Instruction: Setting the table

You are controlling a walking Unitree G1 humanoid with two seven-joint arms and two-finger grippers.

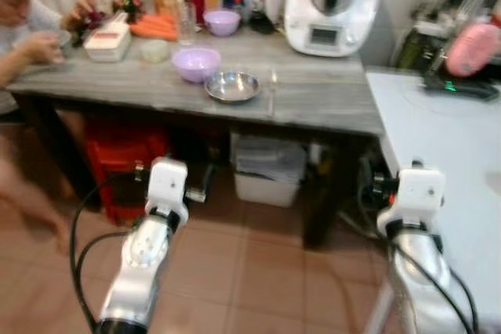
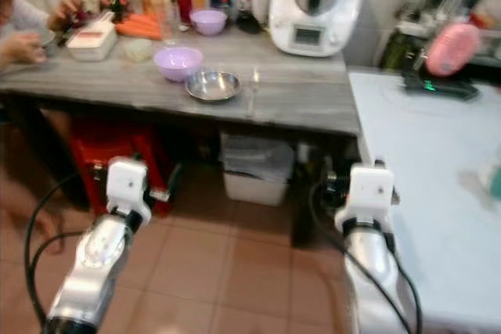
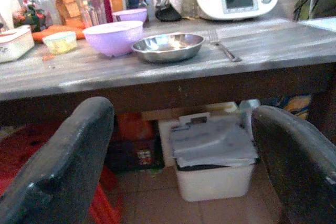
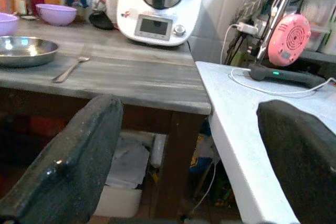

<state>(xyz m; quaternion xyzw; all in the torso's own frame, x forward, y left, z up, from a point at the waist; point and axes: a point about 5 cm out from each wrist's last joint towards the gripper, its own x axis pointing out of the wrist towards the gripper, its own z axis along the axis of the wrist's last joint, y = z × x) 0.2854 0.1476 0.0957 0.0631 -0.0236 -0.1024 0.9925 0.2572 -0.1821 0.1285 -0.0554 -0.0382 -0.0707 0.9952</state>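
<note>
Tools [image 3: 178,166] [image 4: 184,166] both spread, empty, in front of table [image 1: 329,99]; appliance [image 1: 329,5] display unreadable, probably blur.

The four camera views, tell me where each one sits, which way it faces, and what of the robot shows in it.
Left eye view: head, looking forward and down at the grey table; both silver arms show.
Right eye view: same scene, shifted slightly.
Left wrist view: above table height, facing the steel bowl, lilac bowl and fork; left gripper open.
Right wrist view: facing the table corner and white appliance; right gripper open.
Shared: all show steel bowl and appliance.
</note>
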